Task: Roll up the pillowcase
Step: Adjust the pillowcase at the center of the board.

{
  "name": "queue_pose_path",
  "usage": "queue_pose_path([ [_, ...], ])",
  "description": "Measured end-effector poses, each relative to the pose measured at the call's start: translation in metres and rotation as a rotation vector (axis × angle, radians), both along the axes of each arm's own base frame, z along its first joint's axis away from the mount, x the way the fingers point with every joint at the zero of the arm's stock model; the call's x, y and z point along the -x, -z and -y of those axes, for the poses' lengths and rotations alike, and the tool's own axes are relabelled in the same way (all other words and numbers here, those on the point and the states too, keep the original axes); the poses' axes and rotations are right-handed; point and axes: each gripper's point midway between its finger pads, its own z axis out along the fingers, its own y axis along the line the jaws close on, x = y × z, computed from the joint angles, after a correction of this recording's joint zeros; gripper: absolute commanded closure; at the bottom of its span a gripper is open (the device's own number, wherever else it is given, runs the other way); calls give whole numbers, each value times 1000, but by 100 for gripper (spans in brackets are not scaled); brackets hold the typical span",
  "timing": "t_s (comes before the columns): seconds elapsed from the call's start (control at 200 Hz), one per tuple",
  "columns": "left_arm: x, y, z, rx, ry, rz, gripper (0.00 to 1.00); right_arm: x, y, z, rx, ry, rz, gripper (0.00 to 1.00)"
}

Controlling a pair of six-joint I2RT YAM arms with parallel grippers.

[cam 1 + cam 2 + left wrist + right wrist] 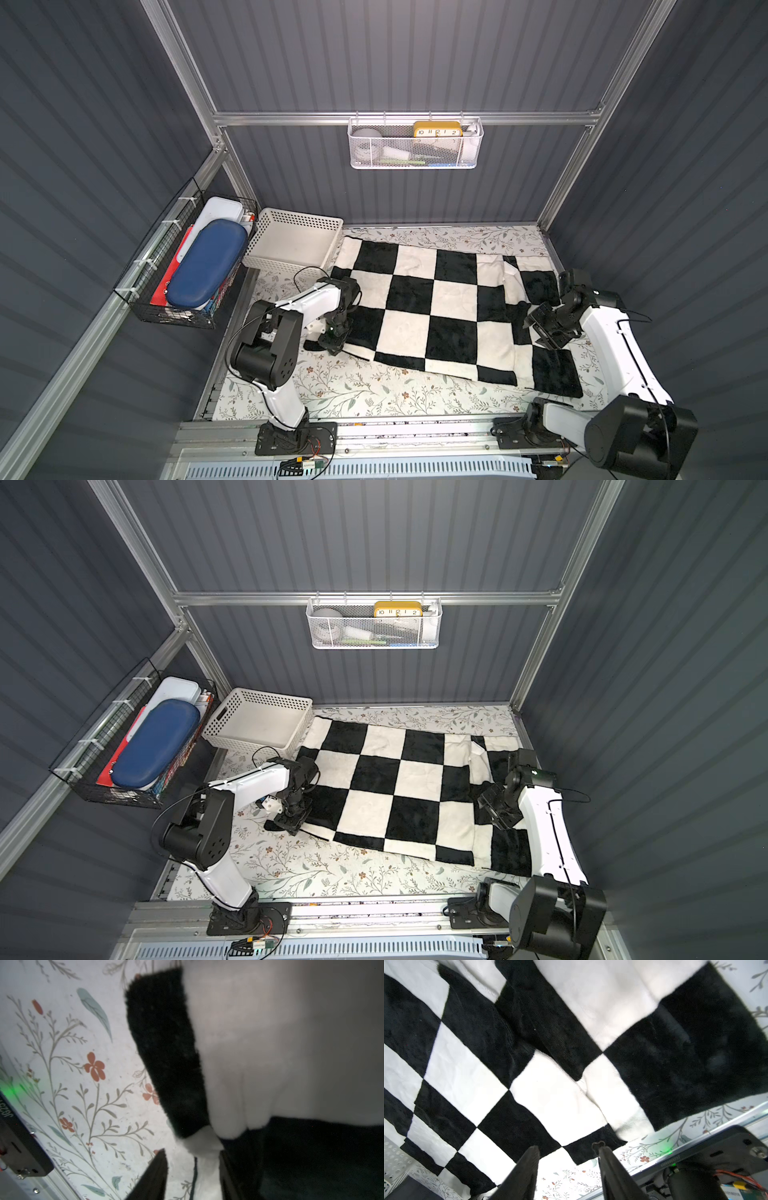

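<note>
The pillowcase [432, 307] [390, 787], a plush cloth of big black and white squares, lies spread on the floral table cover, with its right end folded back over itself. My left gripper [332, 343] [192, 1153] is low at the cloth's near left corner. Its jaws stand open, with a white bit of the pillowcase's [270, 1043] edge between them and bare table beside it. My right gripper [534, 326] [568, 1147] hovers open over the folded right end of the pillowcase [550, 1095], nothing between its fingers.
A white perforated basket [291, 245] touches the cloth's far left corner. A black wire basket [137, 291] with a blue case hangs on the left wall. A white mesh basket [415, 158] hangs on the back wall. Floral table cover [374, 395] shows along the front.
</note>
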Motion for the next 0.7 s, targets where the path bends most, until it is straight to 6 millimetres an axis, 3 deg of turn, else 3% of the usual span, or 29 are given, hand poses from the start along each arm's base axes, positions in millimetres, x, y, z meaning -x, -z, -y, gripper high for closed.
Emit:
queue_pose_path([
  [0.21, 4, -13, 3, 31, 19, 42, 32, -1, 2, -5, -31, -6, -6, 49],
  [0.37, 20, -6, -1, 24, 2, 1, 52, -4, 0, -11, -68, -16, 11, 49],
  [0.605, 29, 8, -8, -27, -57, -51, 55, -10, 6, -17, -113, -32, -4, 51],
  [0.7, 20, 7, -8, -49, -68, -31, 67, -11, 6, -18, -118, -42, -2, 52],
])
